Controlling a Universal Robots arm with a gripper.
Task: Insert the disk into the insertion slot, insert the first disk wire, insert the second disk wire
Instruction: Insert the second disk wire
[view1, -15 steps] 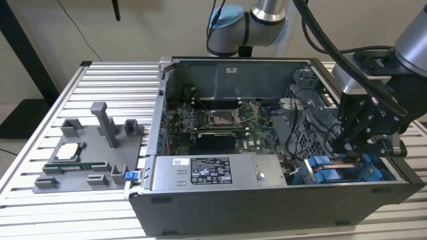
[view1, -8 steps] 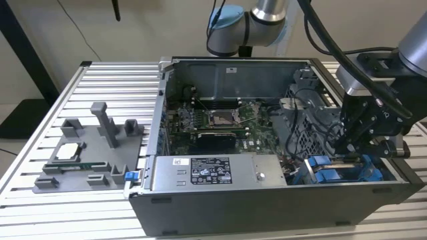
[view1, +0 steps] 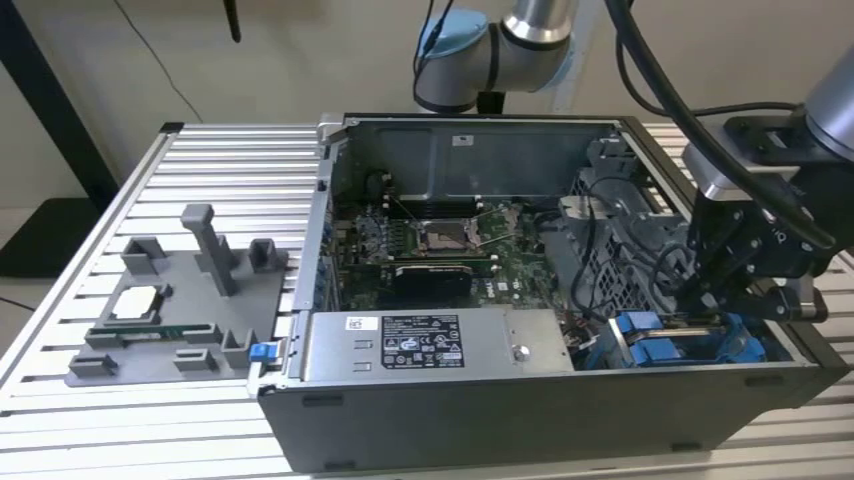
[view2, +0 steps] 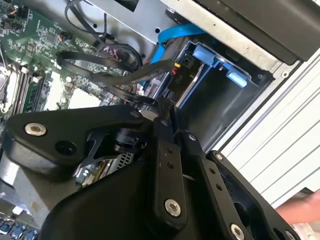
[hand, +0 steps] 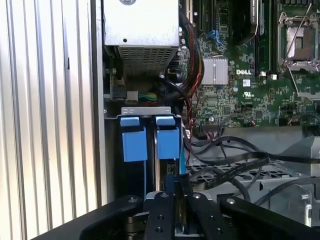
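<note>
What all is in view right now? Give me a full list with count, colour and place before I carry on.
computer case: one, dark grey, open on the slatted table.
slatted table: one, silver-white, under everything.
motherboard: one, green, on the case floor.
power supply: one, silver with a white label, along the case's near wall.
insertion slot: one, grey metal with blue tabs, in the case corner at the exterior view's right.
perforated cage: one, grey, beside the slot.
cables: several, black, looping over the cage; one blue near the slot.
fixture tray: one, grey, on the table at the exterior view's left, holding small parts.
person's hand: one, at the table edge.
gripper: one, black, over the slot.
</note>
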